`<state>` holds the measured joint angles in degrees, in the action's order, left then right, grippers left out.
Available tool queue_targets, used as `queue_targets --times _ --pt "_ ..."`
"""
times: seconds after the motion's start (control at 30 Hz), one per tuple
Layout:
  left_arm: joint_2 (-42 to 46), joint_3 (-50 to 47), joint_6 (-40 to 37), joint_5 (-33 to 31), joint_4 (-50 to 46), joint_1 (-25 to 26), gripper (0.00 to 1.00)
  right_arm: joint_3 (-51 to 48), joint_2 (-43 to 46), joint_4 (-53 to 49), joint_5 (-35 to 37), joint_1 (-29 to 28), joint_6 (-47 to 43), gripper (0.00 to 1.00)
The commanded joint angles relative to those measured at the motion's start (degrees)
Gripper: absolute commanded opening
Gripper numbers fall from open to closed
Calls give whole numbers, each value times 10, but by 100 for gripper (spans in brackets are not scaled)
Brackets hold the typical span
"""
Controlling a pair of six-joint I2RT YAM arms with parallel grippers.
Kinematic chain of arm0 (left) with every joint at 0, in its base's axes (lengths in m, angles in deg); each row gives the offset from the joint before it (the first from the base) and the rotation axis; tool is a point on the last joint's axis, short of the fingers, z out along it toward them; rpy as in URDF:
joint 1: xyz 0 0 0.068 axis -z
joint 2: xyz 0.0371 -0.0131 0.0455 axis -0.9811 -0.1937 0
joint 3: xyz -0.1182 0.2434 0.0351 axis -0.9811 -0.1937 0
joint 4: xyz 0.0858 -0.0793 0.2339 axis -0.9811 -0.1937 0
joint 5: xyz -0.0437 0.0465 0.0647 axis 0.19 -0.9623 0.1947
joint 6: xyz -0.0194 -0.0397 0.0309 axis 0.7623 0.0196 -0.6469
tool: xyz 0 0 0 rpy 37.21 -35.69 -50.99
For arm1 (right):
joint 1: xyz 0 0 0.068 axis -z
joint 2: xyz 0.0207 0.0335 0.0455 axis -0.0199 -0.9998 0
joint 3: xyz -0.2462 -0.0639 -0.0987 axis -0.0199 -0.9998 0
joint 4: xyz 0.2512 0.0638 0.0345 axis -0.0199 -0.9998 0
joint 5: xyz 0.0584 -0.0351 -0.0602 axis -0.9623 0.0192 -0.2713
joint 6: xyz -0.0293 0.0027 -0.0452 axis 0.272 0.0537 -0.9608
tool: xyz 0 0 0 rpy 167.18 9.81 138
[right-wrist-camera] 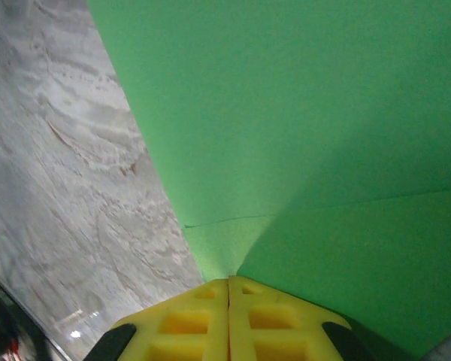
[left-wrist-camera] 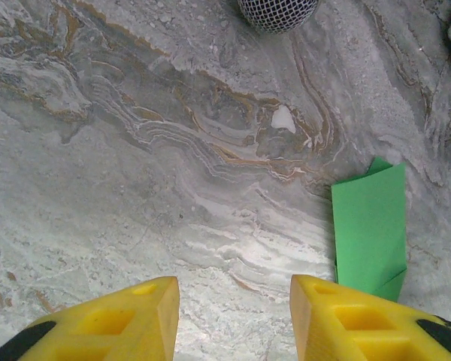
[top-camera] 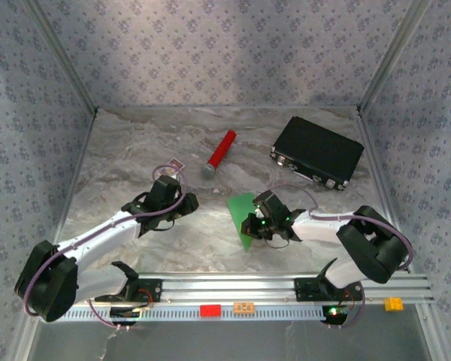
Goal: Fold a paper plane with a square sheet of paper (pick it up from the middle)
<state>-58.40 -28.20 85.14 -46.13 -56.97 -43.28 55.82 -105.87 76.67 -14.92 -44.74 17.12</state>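
Green sheet (top-camera: 243, 216): bright green, plain, no print. Not a flat square, it's partly folded w/ layers overlapping.
Shape, top cam: wider at far end, narrowing to a point at near end.
Shape, L wrist cam: green sheet (left-wrist-camera: 368, 226) reads as a tall narrow panel, w/ small corners of a lower layer poking out top & bottom.
Surface, R wrist cam: green sheet (right-wrist-camera: 301, 113) seen close up. Straight crease runs across it, w/ a shaded flap lower right and a paler strip beside that.
Position: on marble table (top-camera: 135, 150), centre-right, nearer the arms than the far wall.
R gripper (right-wrist-camera: 229, 280): yellow pads pressed tight, no gap. Crease runs clear of the seam, ahead of the pad tips, and no paper is seen pinched there. In top cam, R gripper (top-camera: 259, 226) sits over sheet's right edge.
L gripper (left-wrist-camera: 231, 284): jaws partway apart, bare marble between pads, holding nothing. Sheet lies to its right, apart from it.
Red cylinder (top-camera: 222, 150): beyond the sheet, well apart, grey mesh end toward the arms.
Black case (top-camera: 317, 150): far right, well apart from sheet.
Small card (top-camera: 175, 164): just beyond L arm's wrist.
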Motion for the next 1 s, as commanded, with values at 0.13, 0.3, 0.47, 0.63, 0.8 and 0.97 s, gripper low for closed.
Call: queue_targets --times 0.13,0.3,0.47,0.63,0.8,0.97 --pt "-21 16 -5 42 27 -3 40 -57 -36 121 165 -96 331 9" --pt "-46 22 -4 81 48 -2 35 -53 -41 221 242 -144 357 14" --pt "-82 40 -20 136 76 4 30 -27 22 128 182 -96 231 15" --pt "-137 71 -25 172 90 30 24 4 91 -28 147 -39 102 16" --pt "-194 108 -29 196 102 65 19 -11 135 -100 115 33 56 16" --pt "-254 143 -30 218 110 86 17 -37 163 -90 67 82 37 16"
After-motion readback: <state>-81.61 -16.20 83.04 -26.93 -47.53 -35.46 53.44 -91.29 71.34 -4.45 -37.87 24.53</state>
